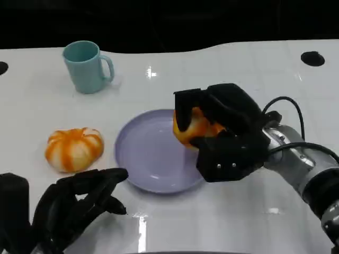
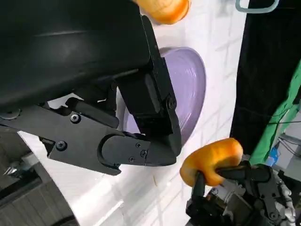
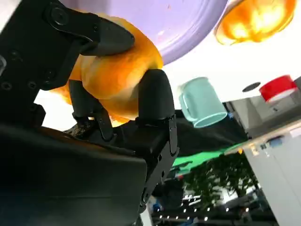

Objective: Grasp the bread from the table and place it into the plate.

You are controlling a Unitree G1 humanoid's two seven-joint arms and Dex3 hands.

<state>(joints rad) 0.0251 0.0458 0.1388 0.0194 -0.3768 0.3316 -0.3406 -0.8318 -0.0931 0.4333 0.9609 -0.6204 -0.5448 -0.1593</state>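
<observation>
Holding the bread point(image 1: 193, 128) in its black fingers, the right hand point(image 1: 222, 132) hangs over the right part of the lavender plate point(image 1: 143, 159), so the carrying step looks nearly done and the release is what remains. Its fingers wrap the orange roll from above and from the side, and the right wrist view shows them pressed into its crust with the plate's rim close behind. The next move, as I judge it, calls for lowering the roll onto the plate's flat middle and spreading the fingers without dragging it out. At the near edge of the table point(image 1: 254, 222) the left hand point(image 1: 74, 209) rests with fingers apart, holding nothing. A pumpkin-shaped bun point(image 1: 74, 149) lies left of the plate, and a teal mug point(image 1: 86, 66) stands farther back.
</observation>
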